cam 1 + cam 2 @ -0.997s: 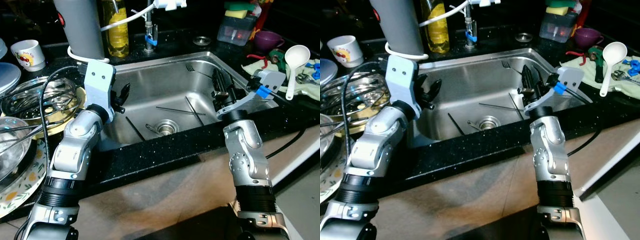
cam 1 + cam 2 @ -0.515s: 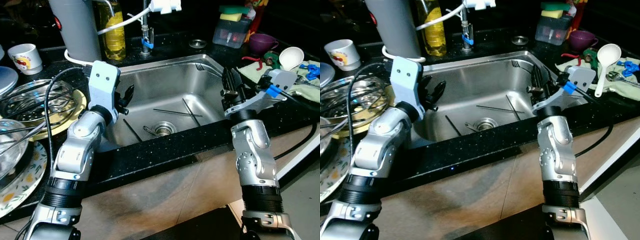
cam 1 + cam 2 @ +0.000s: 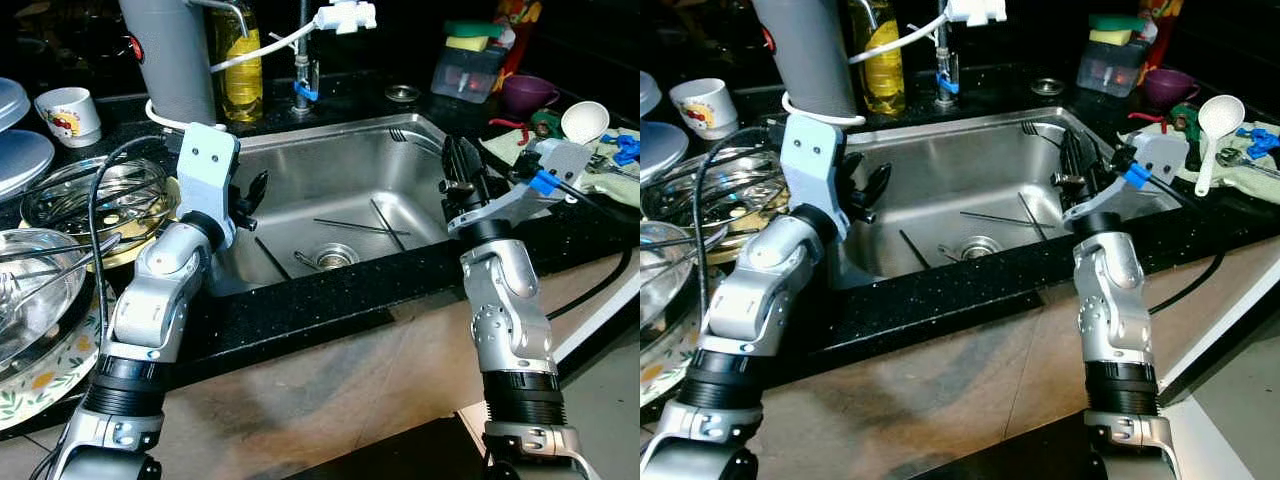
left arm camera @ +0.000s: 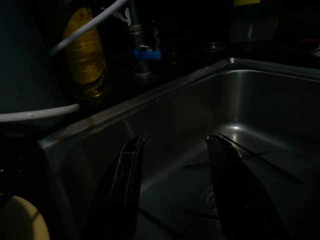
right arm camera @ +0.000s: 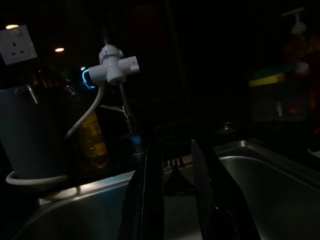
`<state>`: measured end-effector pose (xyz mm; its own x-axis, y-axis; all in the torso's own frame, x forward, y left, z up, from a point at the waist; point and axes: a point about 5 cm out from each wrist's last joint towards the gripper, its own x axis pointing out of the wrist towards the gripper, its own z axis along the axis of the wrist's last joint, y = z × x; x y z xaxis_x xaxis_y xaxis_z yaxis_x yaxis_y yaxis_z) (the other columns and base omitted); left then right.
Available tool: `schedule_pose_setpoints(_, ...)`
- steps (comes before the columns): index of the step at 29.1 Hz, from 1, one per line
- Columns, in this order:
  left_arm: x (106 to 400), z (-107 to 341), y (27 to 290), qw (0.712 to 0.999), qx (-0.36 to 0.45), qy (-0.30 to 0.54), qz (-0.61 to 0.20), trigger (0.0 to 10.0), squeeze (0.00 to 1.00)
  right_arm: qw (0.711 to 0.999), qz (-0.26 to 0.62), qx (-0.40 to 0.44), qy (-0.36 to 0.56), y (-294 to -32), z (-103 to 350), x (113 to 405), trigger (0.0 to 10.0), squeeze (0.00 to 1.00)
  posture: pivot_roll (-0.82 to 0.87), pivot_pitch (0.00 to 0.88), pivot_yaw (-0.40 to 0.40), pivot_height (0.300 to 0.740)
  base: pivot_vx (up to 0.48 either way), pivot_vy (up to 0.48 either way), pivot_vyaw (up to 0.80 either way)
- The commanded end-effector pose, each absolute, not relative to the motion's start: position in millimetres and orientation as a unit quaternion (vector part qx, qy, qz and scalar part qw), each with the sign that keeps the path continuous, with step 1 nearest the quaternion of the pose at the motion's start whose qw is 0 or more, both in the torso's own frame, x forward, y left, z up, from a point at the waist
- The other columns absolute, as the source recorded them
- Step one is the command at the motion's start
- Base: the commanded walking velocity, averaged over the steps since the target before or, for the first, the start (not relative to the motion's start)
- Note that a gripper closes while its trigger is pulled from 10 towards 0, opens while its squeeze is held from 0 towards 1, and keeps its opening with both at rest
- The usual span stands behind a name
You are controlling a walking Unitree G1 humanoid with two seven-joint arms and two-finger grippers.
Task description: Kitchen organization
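Observation:
A steel sink (image 3: 330, 125) lies in front of me. On its bottom lie thin dark chopsticks (image 3: 345, 225) and a small utensil (image 3: 305, 262) beside the drain (image 3: 338, 257). A fork (image 3: 400, 135) is in my right gripper near the far right corner. My left gripper (image 3: 250, 195) hangs open over the sink's left side, with nothing between its fingers (image 4: 127, 190). At the sink's right wall my right gripper (image 3: 458, 160) points toward the far corner, its fingers (image 5: 152, 170) a little apart and holding the fork. The fork's tines show beyond them.
Behind the sink stand a tap (image 3: 303, 70) with a white fitting (image 3: 345, 15), a yellow oil bottle (image 3: 240, 60) and a grey cylinder (image 3: 170, 60). Glass bowls with whisks (image 3: 95, 200), plates and a cup (image 3: 68, 112) crowd the left counter. A white ladle (image 3: 583, 118) lies right.
The whole picture has shifted as the camera moved. Both grippers keep their places at the sink's sides, and nothing was picked up or let go.

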<state>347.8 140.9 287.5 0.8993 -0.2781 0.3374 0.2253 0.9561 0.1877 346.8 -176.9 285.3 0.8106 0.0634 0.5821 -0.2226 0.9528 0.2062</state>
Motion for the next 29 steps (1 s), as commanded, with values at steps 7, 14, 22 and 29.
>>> schedule_pose_setpoints(7,348.1,286.4,145.0,0.976,0.044,-0.178,-0.116,10.0,0.0,0.941,0.078,0.131,-0.302,-176.6,287.1,345.2,10.0,0.0,-0.08,0.178,-0.013,0.74,0.0,-0.069,0.0)
schedule_pose_setpoints(14,348.1,286.9,147.0,0.977,0.043,-0.179,-0.111,10.0,0.0,0.941,0.079,0.131,-0.302,-176.2,288.1,345.8,10.0,0.0,-0.08,0.179,-0.014,0.74,0.0,0.0,0.0)
schedule_pose_setpoints(22,359.1,282.5,143.0,0.977,0.073,-0.148,-0.132,10.0,0.0,0.941,0.082,0.131,-0.302,-176.1,288.9,347.1,10.0,0.0,-0.07,0.179,-0.025,0.74,0.0,0.0,0.0)
schedule_pose_setpoints(29,381.8,288.0,122.3,0.966,0.119,-0.106,-0.203,10.0,0.0,0.948,0.099,0.103,-0.285,-170.8,293.4,355.1,10.0,0.0,-0.07,0.181,-0.015,0.74,0.0,0.0,0.0)
